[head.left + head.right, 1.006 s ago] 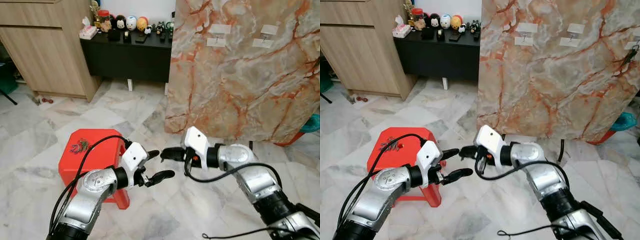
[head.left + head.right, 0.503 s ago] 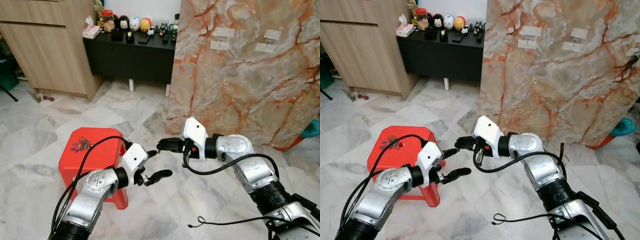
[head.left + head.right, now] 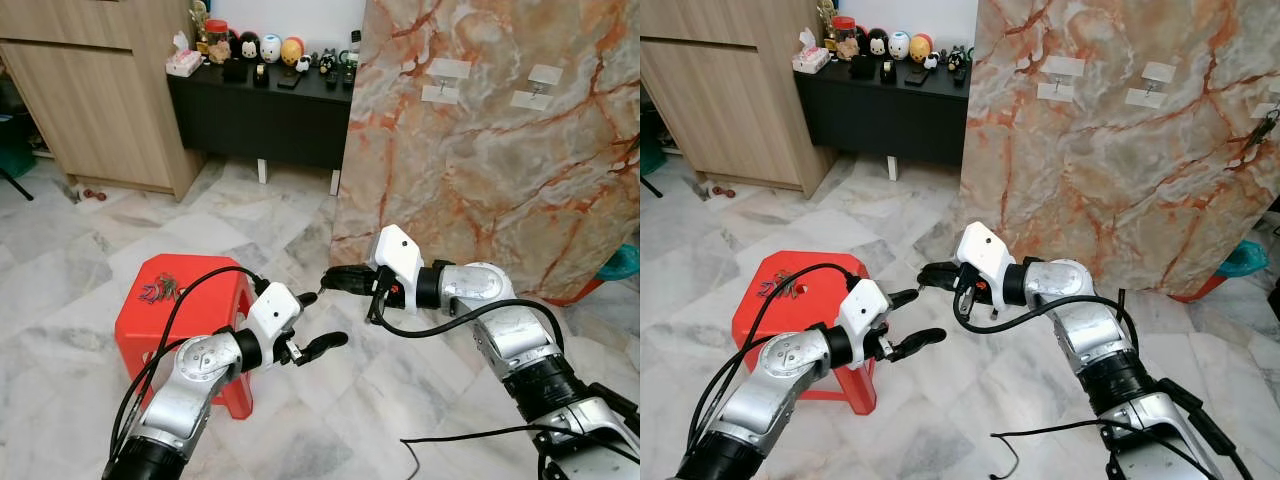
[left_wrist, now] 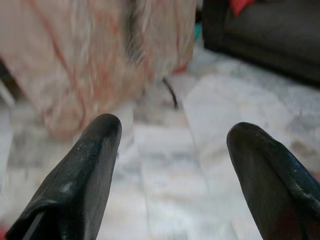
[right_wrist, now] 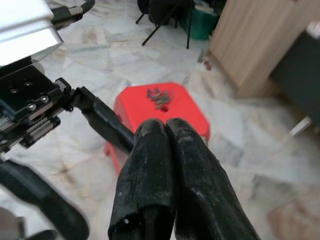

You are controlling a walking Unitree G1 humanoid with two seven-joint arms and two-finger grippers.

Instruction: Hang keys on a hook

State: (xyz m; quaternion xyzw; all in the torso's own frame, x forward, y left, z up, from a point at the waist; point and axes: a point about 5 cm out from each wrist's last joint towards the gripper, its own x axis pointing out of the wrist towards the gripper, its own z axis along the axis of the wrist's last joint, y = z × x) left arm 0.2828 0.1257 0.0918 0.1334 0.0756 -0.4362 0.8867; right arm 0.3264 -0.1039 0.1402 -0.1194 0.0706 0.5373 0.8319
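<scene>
Keys (image 3: 159,292) lying at far left corner of red stool (image 3: 190,325). Left gripper (image 3: 316,322) spread; right gripper (image 3: 333,277) pressed together, both beyond stool's right edge.

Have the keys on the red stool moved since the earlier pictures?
No. The keys lie at the same far-left corner of the red stool top as before; the whole view shifted because the camera moved.
</scene>
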